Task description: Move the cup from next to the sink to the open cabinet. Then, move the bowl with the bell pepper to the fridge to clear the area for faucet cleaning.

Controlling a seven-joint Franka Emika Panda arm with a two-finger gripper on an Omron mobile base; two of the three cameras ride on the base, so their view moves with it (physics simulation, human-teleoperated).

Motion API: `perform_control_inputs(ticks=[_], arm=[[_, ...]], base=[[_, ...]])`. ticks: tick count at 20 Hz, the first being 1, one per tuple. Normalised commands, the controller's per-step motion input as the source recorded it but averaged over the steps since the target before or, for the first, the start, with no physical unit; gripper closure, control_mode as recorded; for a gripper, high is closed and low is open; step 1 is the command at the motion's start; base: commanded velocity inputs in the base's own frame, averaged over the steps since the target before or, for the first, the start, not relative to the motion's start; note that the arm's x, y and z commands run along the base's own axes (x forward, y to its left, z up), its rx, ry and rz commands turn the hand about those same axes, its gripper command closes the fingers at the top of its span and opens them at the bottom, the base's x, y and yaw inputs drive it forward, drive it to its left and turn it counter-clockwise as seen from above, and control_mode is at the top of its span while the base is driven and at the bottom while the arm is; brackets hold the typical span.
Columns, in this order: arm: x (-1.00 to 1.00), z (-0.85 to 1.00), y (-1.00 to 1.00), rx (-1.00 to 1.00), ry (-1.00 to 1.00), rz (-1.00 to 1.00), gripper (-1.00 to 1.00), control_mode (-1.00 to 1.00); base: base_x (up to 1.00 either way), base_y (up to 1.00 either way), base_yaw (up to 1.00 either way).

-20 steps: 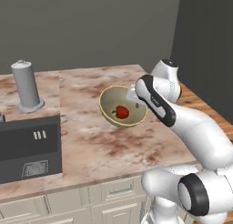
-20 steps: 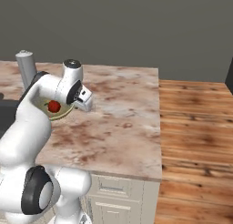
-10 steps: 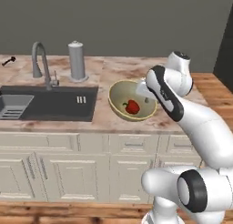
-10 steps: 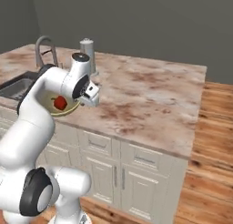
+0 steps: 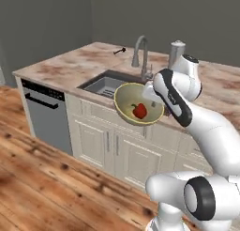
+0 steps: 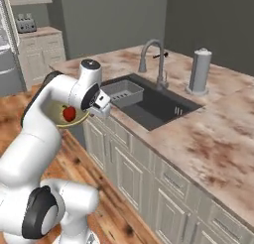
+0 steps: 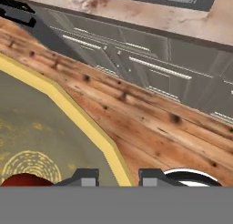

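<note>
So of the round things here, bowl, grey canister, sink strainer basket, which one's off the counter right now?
The yellow-rimmed bowl holding the red bell pepper: it hangs over the wooden floor in the end effector, while the tall grey canister stands on the counter.

Base cams behind arm, L/R, both on sink (image 5: 110, 84); hand cam down, close over bowl (image 7: 54, 127)
</note>
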Motion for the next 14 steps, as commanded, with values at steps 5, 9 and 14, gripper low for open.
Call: perform_control_inputs(ticks=[5,9,14], arm=[[0.0,0.0,0.0,0.0,0.0,0.0,1.0,1.0],[0.0,0.0,0.0,0.0,0.0,0.0,1.0,1.0],[0.0,0.0,0.0,0.0,0.0,0.0,1.0,1.0]], base=[[0.32,0.54,0.7],[0.95,0.19,0.52],[1.0,0.38,0.08]])
